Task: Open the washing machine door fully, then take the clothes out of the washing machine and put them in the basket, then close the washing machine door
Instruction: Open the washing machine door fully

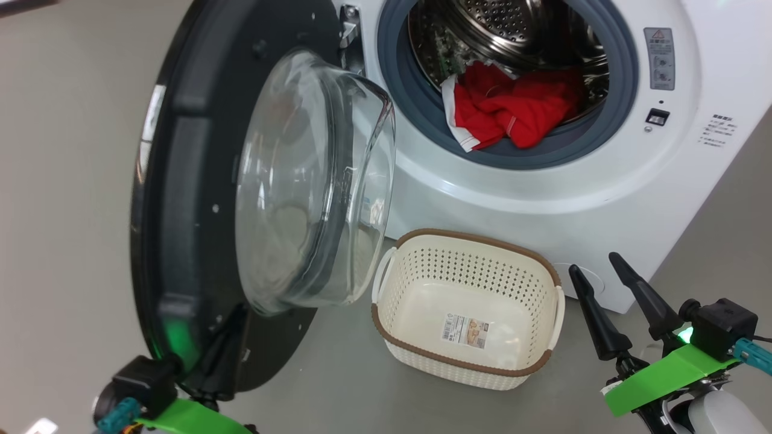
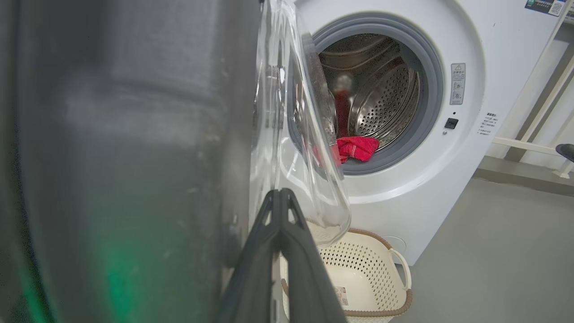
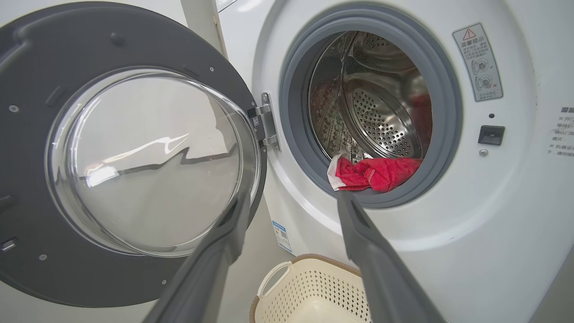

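Door swung wide open, red clothes heaped in the mouth of the washing machine, basket on the floor below, left pincer closed beside the door, right pincer open near the basket.

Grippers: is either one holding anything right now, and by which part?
Nothing is held. Left gripper is shut and empty beside the washing machine door; right gripper is open and empty.

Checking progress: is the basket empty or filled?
Empty. The basket shows its bare base and sticker; the clothes lie in the drum.
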